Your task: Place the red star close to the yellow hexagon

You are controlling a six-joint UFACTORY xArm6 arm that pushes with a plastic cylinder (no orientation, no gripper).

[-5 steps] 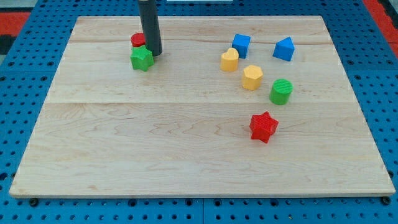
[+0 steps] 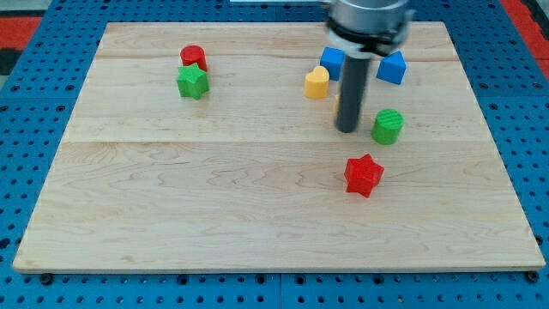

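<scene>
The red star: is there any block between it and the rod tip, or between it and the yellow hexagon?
No block lies between my tip and the red star; bare board separates them. The yellow hexagon is almost wholly hidden behind the rod, just above the tip. The green cylinder stands to the view's right of that path, not on it.

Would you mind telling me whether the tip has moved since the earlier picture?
Yes. My tip has gone toward the view's right and bottom, from beside the green star to just left of the green cylinder.
</scene>
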